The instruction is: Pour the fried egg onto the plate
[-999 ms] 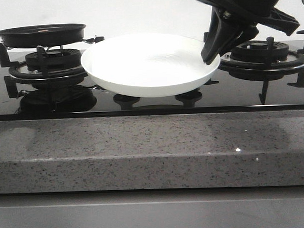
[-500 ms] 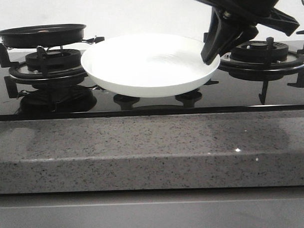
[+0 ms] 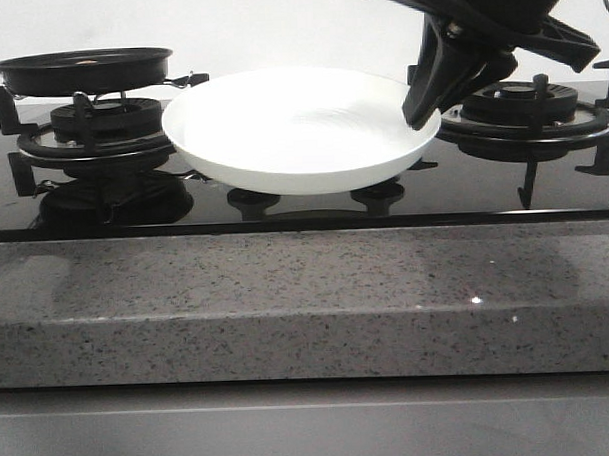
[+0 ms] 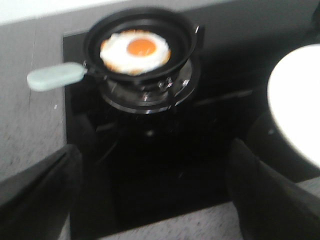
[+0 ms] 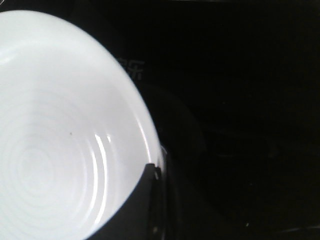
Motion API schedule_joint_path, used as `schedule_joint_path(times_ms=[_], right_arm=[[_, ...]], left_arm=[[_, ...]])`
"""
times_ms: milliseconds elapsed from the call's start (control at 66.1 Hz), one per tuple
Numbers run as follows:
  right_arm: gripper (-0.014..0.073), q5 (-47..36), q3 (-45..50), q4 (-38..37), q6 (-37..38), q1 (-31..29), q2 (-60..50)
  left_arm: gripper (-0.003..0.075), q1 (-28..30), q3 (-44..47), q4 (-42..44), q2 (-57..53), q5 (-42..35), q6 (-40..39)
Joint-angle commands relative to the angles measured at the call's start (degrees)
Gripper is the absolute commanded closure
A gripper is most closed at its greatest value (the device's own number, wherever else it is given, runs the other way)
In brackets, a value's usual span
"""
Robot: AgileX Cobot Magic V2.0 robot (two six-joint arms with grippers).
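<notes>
The white plate (image 3: 301, 128) sits between the two burners, seemingly just above the black cooktop. My right gripper (image 3: 421, 112) is shut on its right rim; the right wrist view shows a finger (image 5: 145, 200) lying over the rim of the plate (image 5: 60, 125). The fried egg (image 4: 136, 50), orange yolk up, lies in the black frying pan (image 4: 92, 42) on the left burner. In the front view the pan (image 3: 84, 68) hides the egg. My left gripper (image 4: 155, 170) is open and empty, back from the pan, above the cooktop's front edge.
The pan has a pale green handle (image 4: 55, 77) that points away from the plate (image 4: 300, 110). The right burner grate (image 3: 526, 120) stands behind my right gripper. A speckled grey stone counter edge (image 3: 307, 298) runs along the front.
</notes>
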Motion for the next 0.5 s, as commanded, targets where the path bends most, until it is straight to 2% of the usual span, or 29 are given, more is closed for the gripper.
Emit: schedule_joint_path(times_ms=[0, 106, 197, 272, 484], right_arm=[[0.066, -1.1, -1.4, -0.3, -0.2, 0.0, -2.0], [0.066, -1.1, -1.4, -0.3, -0.2, 0.0, -2.0], [0.066, -1.1, -1.4, -0.3, -0.2, 0.0, -2.0], [0.066, -1.1, -1.4, -0.3, -0.2, 0.0, -2.0], [0.066, -1.1, -1.4, -0.3, -0.2, 0.0, -2.0]], left_arm=[[0.012, 2.8, -5.4, 1.0, 3.6, 1.7, -0.1], [0.012, 10.6, -9.1, -1.5, 7.8, 2.3, 0.5], [0.012, 17.0, -11.3, -8.1, 10.9, 3.9, 5.6], [0.012, 21.4, -12.2, -15.0, 13.1, 4.3, 9.5], [0.0121, 33.7, -13.6, -40.9, 19.7, 6.3, 21.0]])
